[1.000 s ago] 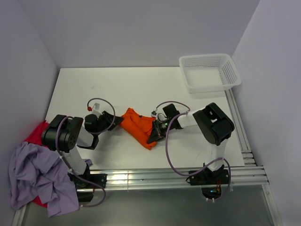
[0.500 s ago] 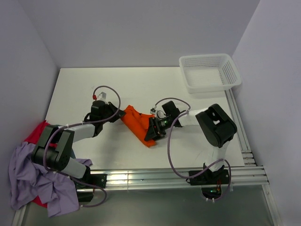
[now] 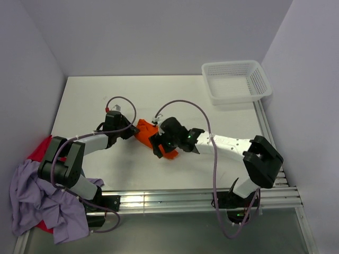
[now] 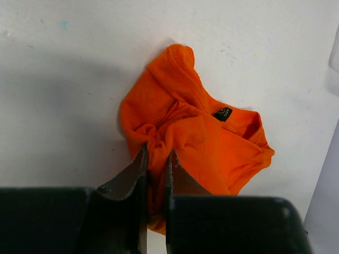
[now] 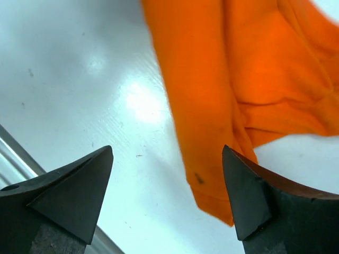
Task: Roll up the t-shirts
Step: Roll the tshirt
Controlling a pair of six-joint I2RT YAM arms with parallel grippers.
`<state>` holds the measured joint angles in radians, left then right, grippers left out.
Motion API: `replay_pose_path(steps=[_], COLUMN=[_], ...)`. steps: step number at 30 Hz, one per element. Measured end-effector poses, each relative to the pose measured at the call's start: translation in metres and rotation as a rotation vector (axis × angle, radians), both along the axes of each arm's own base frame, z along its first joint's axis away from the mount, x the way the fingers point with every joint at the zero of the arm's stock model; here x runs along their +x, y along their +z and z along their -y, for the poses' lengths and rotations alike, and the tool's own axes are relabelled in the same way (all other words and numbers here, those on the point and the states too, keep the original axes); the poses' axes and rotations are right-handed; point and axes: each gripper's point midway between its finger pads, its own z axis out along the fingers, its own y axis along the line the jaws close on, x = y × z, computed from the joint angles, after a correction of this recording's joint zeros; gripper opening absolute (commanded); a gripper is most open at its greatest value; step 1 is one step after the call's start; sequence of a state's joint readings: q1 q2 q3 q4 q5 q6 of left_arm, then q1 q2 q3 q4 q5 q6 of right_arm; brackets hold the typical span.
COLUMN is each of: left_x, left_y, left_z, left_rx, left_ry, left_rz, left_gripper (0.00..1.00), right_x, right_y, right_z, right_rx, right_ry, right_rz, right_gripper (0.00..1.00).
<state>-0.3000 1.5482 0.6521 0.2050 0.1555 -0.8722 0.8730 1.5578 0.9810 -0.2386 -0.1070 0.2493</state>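
So the big change: the right arm has swung out long and low across the table (image 3: 159,95). A second ago the right gripper (image 3: 159,144) was clamped on the near end of the orange t-shirt (image 3: 144,131); now it has let go. Its jaws stand wide apart with nothing between them, hovering just over the shirt's lower edge in the right wrist view (image 5: 167,151).

Meanwhile the left gripper (image 3: 130,132) has reached in and closed down. In its own camera the jaws are nearly together, pinching a bunched fold at the shirt's left edge (image 4: 156,156).

My read is that the hold has passed from right to left, so the left pins the cloth while the right lines up a new grab. No actual roll yet as far as I can tell.

The shirt sits mid-table between the two grippers, well away from the white basket (image 3: 235,82) at the far right. The lavender shirt (image 3: 37,196) and red shirt (image 3: 39,151) are heaped off the left edge, untouched.

It looks crumpled rather than flat: a loose wad (image 4: 201,132) with twisted folds and one corner poking up. The little black neck tag (image 4: 223,112) faces up.
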Motion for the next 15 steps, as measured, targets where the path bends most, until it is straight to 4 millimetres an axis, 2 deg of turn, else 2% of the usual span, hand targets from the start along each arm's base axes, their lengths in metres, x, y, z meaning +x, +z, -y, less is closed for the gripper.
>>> replay_pose_path(steps=[4, 8, 11, 15], left_x=[-0.001, -0.002, -0.003, -0.004], left_y=[-0.001, -0.003, -0.008, -0.012], left_z=[0.0, 0.0, -0.003, -0.008], left_rx=[0.001, 0.003, -0.014, -0.04], left_ry=[-0.005, -0.02, -0.035, -0.054], left_rz=[-0.01, -0.013, -0.036, -0.056], left_gripper=[0.03, 0.03, 0.03, 0.03], right_x=[-0.01, -0.011, -0.012, -0.012], right_y=[0.018, 0.021, 0.013, -0.009], right_z=[-0.016, -0.024, -0.03, -0.037], right_rx=[-0.072, -0.163, -0.244, -0.365], right_ry=[0.074, 0.119, 0.16, 0.224], right_rz=[0.218, 0.395, 0.494, 0.589], right_gripper=[0.93, 0.93, 0.93, 0.93])
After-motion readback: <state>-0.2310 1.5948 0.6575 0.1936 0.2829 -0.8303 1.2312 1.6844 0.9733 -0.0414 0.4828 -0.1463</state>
